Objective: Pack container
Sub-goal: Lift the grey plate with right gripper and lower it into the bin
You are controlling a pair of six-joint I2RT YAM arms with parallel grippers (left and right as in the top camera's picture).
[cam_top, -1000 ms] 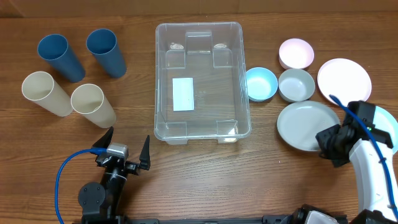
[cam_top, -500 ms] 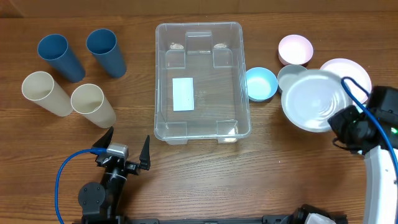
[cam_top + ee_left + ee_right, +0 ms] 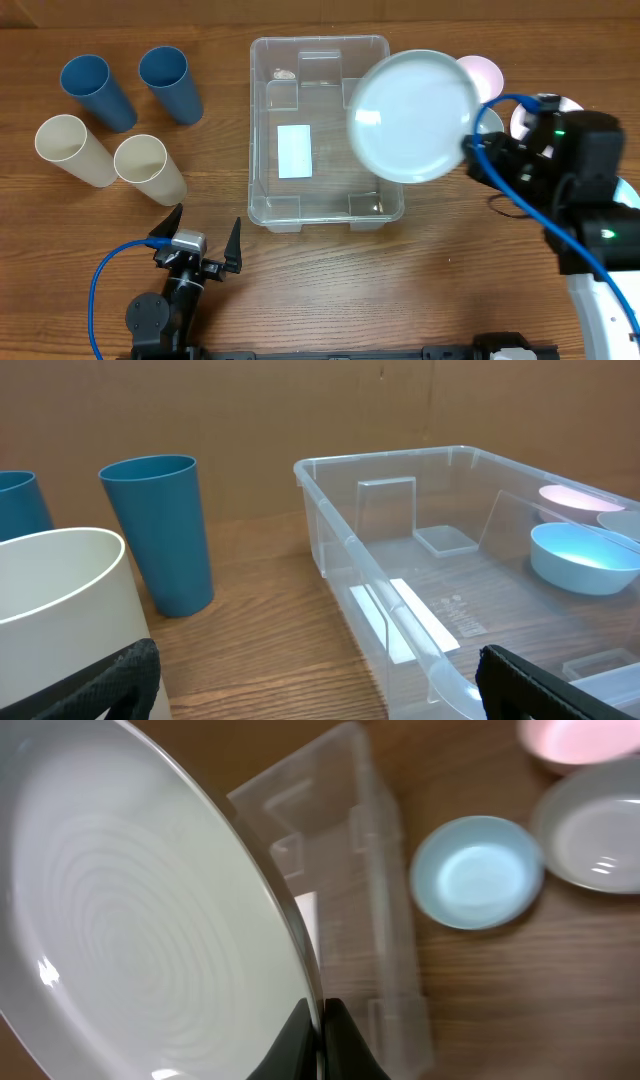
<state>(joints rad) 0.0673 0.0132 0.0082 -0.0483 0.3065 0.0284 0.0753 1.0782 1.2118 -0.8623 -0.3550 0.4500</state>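
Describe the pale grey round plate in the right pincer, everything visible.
The pale grey round plate looks like glossy plastic, with faint concentric rings on its face. It is empty. The right pincer clamps its rim, holding it in the air over the right half of the clear rectangular plastic container.

Wood table (image 3: 420, 290). Upper left: blue cup (image 3: 98, 92) beside second blue cup (image 3: 170, 84), both upright. Below them: cream cup (image 3: 73, 150), second cream cup (image 3: 150, 169). Bin (image 3: 300, 110) top centre. To its right: blue bowl (image 3: 476, 872), grey bowl (image 3: 595, 830), pink bowl (image 3: 485, 75).
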